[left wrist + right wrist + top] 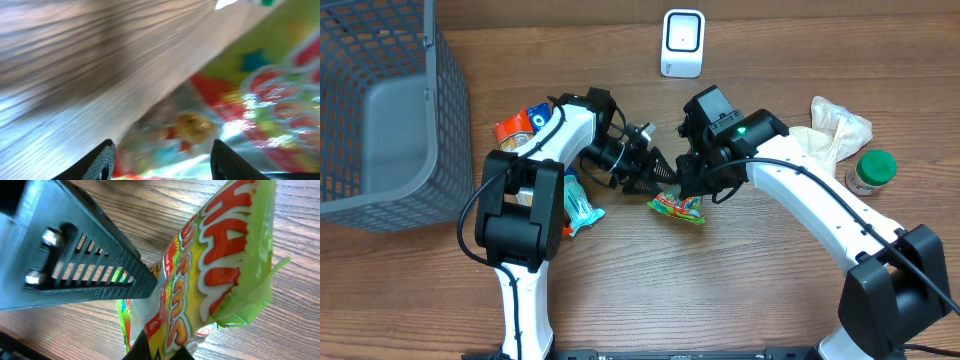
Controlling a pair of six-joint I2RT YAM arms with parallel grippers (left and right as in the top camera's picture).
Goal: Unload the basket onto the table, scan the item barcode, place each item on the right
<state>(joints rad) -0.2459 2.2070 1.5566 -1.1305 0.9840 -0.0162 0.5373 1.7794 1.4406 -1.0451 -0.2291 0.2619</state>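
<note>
A green-and-yellow snack bag (678,207) with red lettering hangs just above the table's middle, and my right gripper (688,190) is shut on its top edge. In the right wrist view the bag (220,265) fills the centre, pinched between my right gripper (165,352) at the bottom. My left gripper (655,175) reaches in from the left and stands open right against the bag. In the left wrist view its fingers (100,162) are apart, with the blurred bag (260,100) close in front. The white scanner (682,43) stands at the back.
A grey wire basket (380,100) takes up the far left. An orange packet (520,125) and a teal packet (578,205) lie by the left arm. A crumpled white bag (830,130) and a green-lidded jar (872,172) sit at the right.
</note>
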